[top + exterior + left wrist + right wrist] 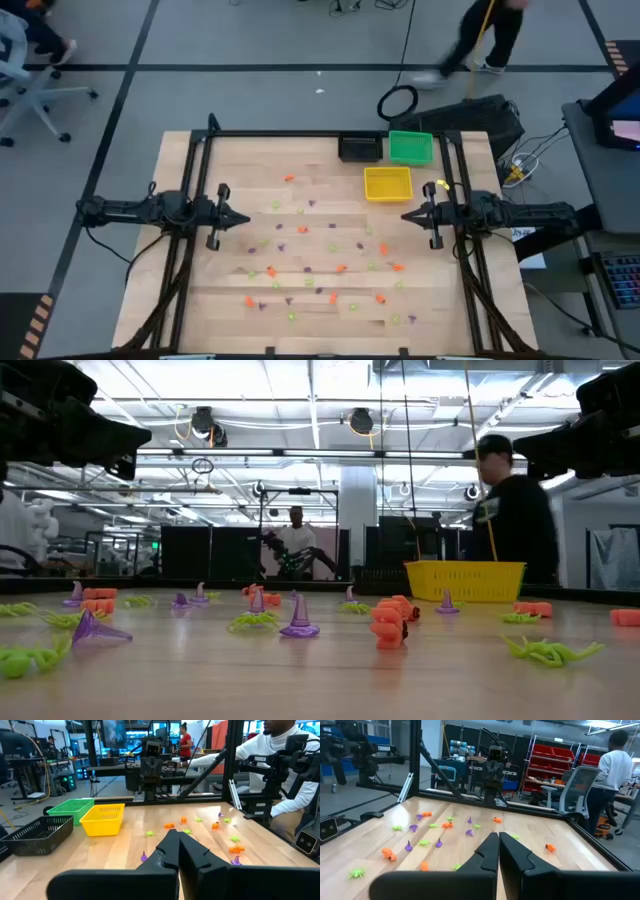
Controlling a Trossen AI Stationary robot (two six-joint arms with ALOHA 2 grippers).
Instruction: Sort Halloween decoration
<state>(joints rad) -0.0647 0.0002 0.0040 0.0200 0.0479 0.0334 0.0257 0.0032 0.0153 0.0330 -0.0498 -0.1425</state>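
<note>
Near edge of the pale wooden table [330, 340]: scattered Halloween decoration [320, 265], dozens of tiny orange, purple & light-green plastic trinkets spread over the mid and near part of the top, none in a bin. Low view shows purple witch hats [299, 618], an orange stacked piece [387, 626] and green spiders [548, 650] lying loose on the wood.

Mid table: left gripper [243, 217] at the left side, fingers closed together, holding nothing, above the wood. Right gripper [408, 215] opposite at the right side, fingers also pressed shut, empty. Tips point at each other w/ the trinkets between & well apart from both.

Farther back, right of centre: yellow square mesh bin [388, 184], then green square mesh bin [410, 147] and black square mesh bin [359, 148] side by side at the far edge.

Beyond the table: a person [515, 520] walking on the grey floor.
</note>
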